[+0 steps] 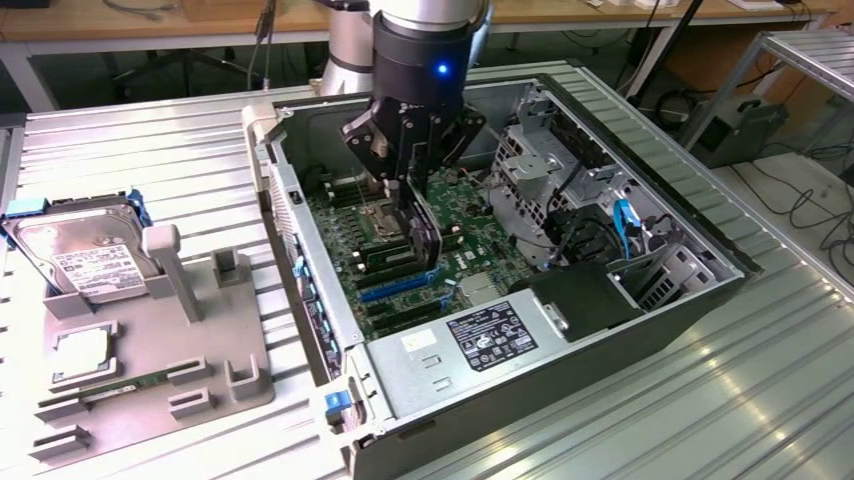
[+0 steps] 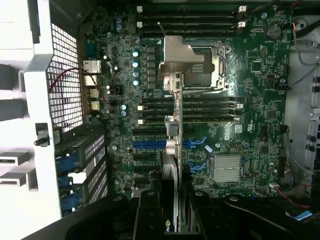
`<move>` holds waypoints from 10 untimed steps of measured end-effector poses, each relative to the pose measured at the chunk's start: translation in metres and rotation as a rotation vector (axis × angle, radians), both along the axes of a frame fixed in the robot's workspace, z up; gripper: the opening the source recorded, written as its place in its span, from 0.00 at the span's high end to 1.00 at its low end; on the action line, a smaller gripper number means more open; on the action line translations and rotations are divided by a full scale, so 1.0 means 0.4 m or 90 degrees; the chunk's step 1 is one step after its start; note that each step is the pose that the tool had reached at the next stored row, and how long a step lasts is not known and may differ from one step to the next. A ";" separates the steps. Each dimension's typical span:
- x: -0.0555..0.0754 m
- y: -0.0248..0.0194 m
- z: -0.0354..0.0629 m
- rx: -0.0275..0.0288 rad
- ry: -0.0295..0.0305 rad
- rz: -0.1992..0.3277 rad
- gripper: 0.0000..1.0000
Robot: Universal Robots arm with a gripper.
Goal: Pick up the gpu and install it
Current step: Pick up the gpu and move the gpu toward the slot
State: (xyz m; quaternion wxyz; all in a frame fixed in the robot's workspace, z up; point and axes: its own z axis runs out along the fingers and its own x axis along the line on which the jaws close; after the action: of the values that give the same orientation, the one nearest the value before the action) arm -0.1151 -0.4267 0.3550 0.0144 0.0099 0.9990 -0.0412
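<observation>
STEP: install, gpu in hand | TOOL: tool (image 1: 404,185) clenched on gpu (image 1: 427,245) | WHERE: card on edge inside case (image 1: 627,150), over motherboard (image 2: 250,125) near blue slot (image 2: 147,145); not seated, I judge | NEEDS: card edge square to slot, straight descent.

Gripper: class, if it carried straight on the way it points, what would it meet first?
The graphics card in the gripper would likely meet the motherboard first, near the blue slot; depth is unclear.
</observation>
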 end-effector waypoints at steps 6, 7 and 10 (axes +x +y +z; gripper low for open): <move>0.011 0.001 -0.004 -0.0007 -0.0001 0.001 0.74; 0.012 0.001 -0.005 -0.0009 -0.0001 0.001 0.74; 0.017 0.001 -0.007 -0.0014 0.0000 0.002 0.74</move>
State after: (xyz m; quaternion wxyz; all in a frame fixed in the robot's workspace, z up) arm -0.1082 -0.4261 0.3522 0.0145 0.0085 0.9990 -0.0423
